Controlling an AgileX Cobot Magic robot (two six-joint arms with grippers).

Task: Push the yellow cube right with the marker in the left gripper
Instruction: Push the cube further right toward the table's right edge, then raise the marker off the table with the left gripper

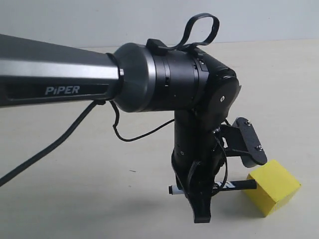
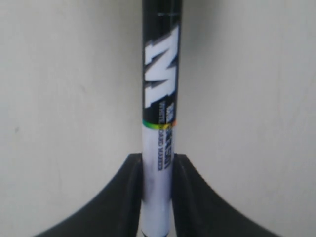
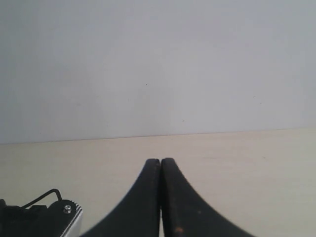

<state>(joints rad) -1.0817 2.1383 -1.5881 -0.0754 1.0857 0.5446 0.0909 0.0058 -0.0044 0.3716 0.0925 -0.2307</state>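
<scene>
Yellow cube (image 1: pixel 273 186) seems to touch the marker (image 1: pixel 238 185) tip beside my left jaws, which pinch the barrel; next, push steadily right.

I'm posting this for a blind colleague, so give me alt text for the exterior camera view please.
The left gripper of a black robot arm holds a marker level, low over a pale table, its end at the side of a yellow cube. Whether they touch is unclear.
</scene>
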